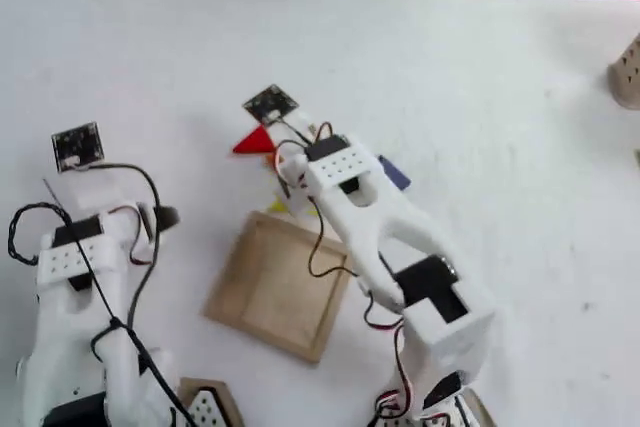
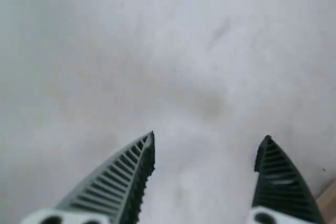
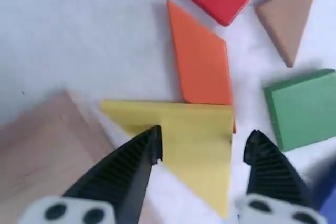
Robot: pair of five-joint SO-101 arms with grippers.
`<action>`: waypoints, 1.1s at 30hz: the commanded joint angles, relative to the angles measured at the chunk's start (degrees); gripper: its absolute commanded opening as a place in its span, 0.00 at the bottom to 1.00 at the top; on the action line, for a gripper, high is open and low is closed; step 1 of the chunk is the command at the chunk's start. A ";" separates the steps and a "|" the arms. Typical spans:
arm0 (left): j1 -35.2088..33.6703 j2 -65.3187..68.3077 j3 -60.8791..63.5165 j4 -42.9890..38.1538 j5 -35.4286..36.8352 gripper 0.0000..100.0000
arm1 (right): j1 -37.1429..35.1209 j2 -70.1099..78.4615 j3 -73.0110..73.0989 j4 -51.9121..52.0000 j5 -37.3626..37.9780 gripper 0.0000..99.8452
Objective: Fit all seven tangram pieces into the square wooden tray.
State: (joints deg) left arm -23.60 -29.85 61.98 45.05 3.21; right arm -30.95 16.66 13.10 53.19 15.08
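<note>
While the yellow triangle (image 3: 189, 124) lies flat on the table (image 1: 480, 67) just beyond the far corner of the tray (image 1: 232, 277), the right gripper (image 3: 205, 136) hangs directly over it, jaws spread wide and holding nothing. Its long edge faces the tray, slanting across the gap; an orange piece (image 3: 202, 61) abuts one short edge. The left gripper (image 2: 209, 137), likewise spread and empty, is well apart.

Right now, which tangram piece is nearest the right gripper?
The yellow triangle: it lies between the open fingers of the right gripper; the orange piece and green piece lie beyond.
</note>
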 commanded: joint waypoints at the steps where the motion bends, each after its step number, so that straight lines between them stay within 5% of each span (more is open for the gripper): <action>1: -0.04 0.13 -2.55 -1.32 -0.53 0.31 | -1.10 0.92 -2.55 0.48 -0.18 0.25; 9: 1.89 0.22 -2.37 -1.23 -0.53 0.31 | -0.92 1.98 -2.55 0.66 0.26 0.25; 27: 2.15 0.22 -1.58 -1.67 -0.88 0.31 | -5.41 2.68 -1.67 7.43 16.09 0.25; 33: 2.15 0.22 -1.58 -1.76 -0.88 0.31 | -5.41 2.95 -1.67 7.16 15.65 0.07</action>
State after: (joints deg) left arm -22.02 -29.85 61.98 45.05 2.86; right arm -34.73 19.12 10.81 59.43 30.02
